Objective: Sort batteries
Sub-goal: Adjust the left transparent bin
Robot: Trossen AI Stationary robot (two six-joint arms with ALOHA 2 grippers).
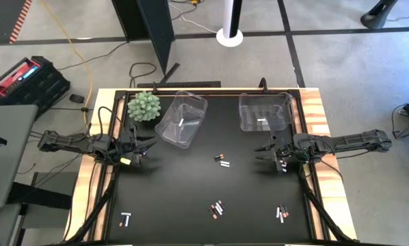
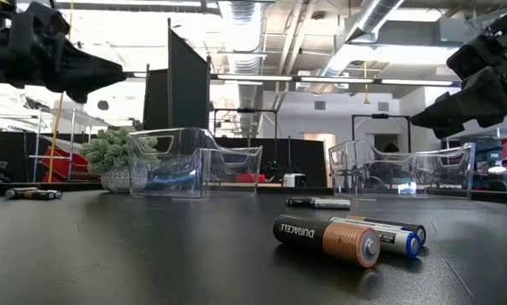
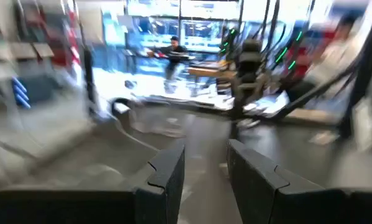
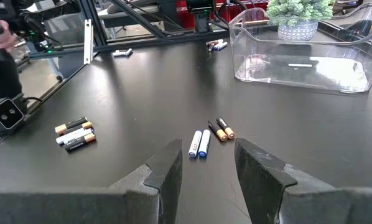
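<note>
The right gripper (image 1: 267, 156), jaws parted and empty, hovered nearest the mid-table batteries (image 1: 222, 160), whose long axes pointed roughly along its reach (the left gripper (image 1: 144, 152), likewise open, waited farther off).

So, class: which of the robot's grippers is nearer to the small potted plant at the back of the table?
Left. The left gripper hangs just in front of the potted plant, on its side of the table. The right gripper is far across the table, by the other bin.
</note>
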